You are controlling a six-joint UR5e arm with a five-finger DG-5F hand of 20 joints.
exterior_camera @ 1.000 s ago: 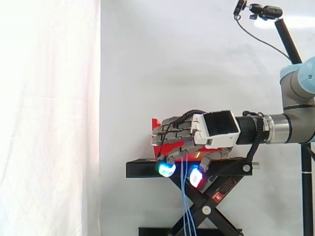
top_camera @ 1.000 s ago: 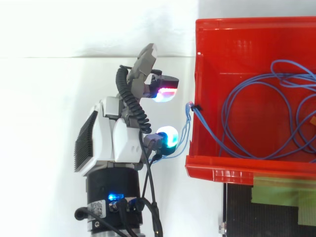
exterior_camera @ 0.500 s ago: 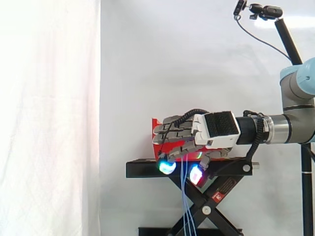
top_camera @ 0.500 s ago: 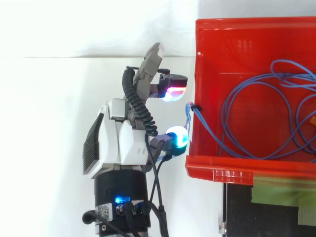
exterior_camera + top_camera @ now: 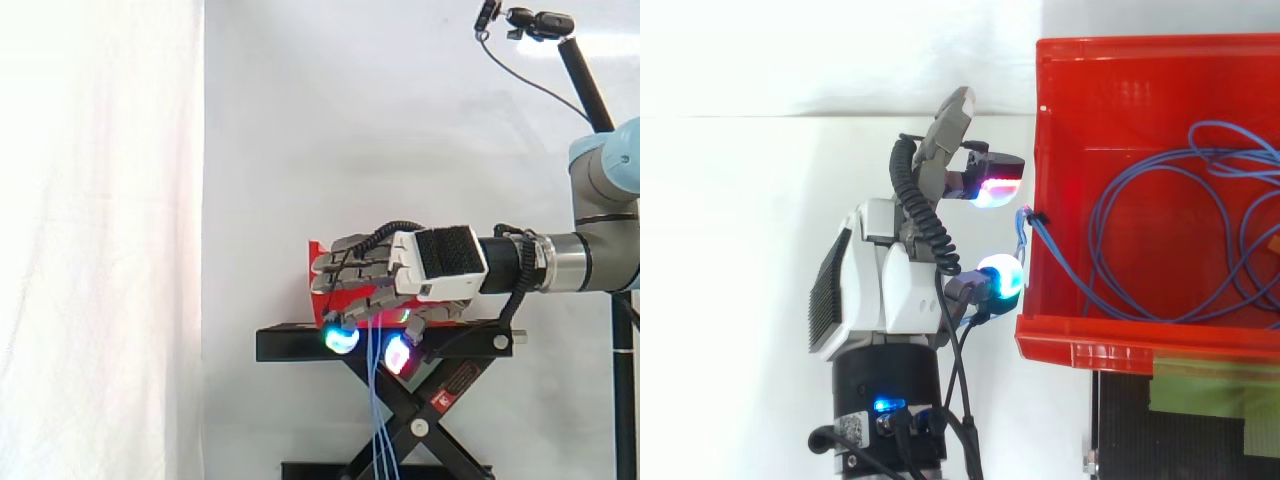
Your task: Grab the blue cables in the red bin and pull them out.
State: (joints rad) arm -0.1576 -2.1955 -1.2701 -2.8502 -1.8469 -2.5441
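1. The grey-and-white robot hand [image 5: 440, 265] reaches in level from the right. It stands just outside the open red plastic bin [image 5: 1100, 335], at the bin's left wall as seen from above.
2. That placement looks deliberate. At this point several strands of the thin blue cables [image 5: 1160, 235] cross the wall and hang straight down in front of the black scissor-lift stand [image 5: 290, 345], so they can be reached without entering the bin.
3. The hanging strands drop close under the hand. It does not have hold of them, as its fingers are spread open.
4. The bulk of the cables lies in loose loops on the bin floor, so extraction is judged barely begun.
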